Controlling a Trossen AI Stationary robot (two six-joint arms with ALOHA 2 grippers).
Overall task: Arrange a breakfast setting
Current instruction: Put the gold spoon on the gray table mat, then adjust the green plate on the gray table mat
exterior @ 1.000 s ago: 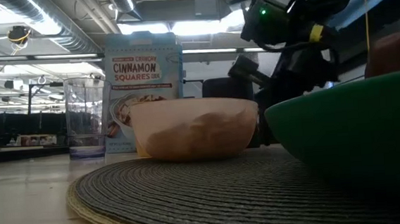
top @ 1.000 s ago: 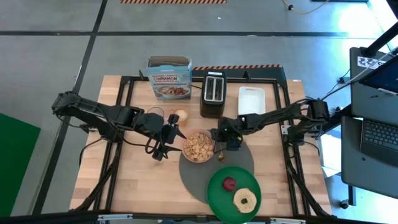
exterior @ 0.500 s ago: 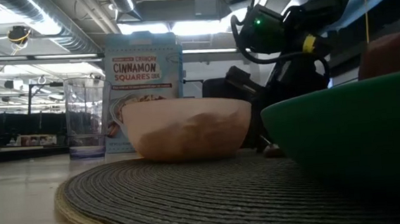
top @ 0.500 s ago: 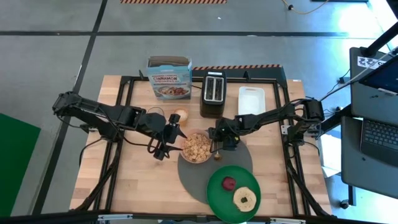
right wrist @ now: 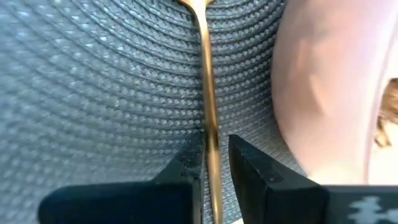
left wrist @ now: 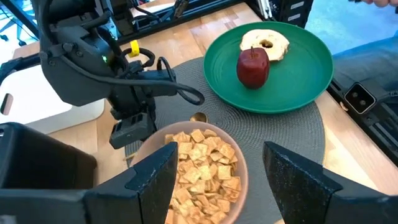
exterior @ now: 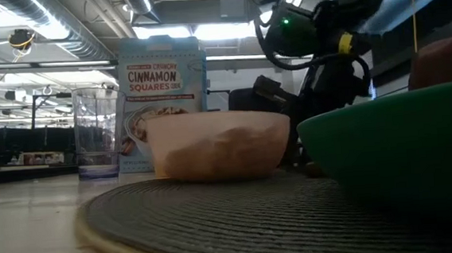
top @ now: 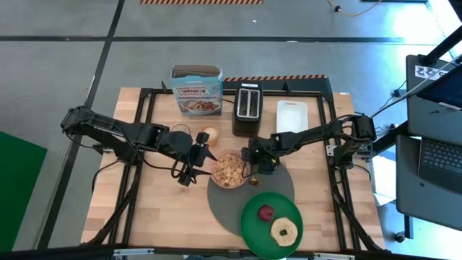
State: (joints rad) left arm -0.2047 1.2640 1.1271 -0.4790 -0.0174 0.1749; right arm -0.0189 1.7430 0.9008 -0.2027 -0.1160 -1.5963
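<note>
I am seeing the right gripper (right wrist: 211, 163) sitting low over the grey placemat (right wrist: 93, 93), its two fingers (right wrist: 186, 163) standing narrowly apart on either side of the gold spoon (right wrist: 207, 93), barely off the handle; whether they are gripping it I cannot tell; the spoon is lying flat on the mat just beside the pinkish bowl (right wrist: 336, 93).

I am reading the left gripper (top: 193, 163) as hovering at the bowl's (top: 229, 170) other side, fingers (left wrist: 155, 180) spread part-way with nothing between them; the bowl (left wrist: 199, 174) is holding cereal squares and resting on the mat's far edge.

Items lying outward: the green plate (top: 253, 220) is overlapping the placemat's (top: 285, 182) near edge; on it the red apple (top: 266, 213) is sitting just beside the tan bagel (top: 284, 231).

Behind the mat I am listing: a small orange cup; a clear glass (exterior: 95, 132); the cereal box (top: 196, 91); the black toaster (top: 247, 107); the white tray (top: 292, 115).
</note>
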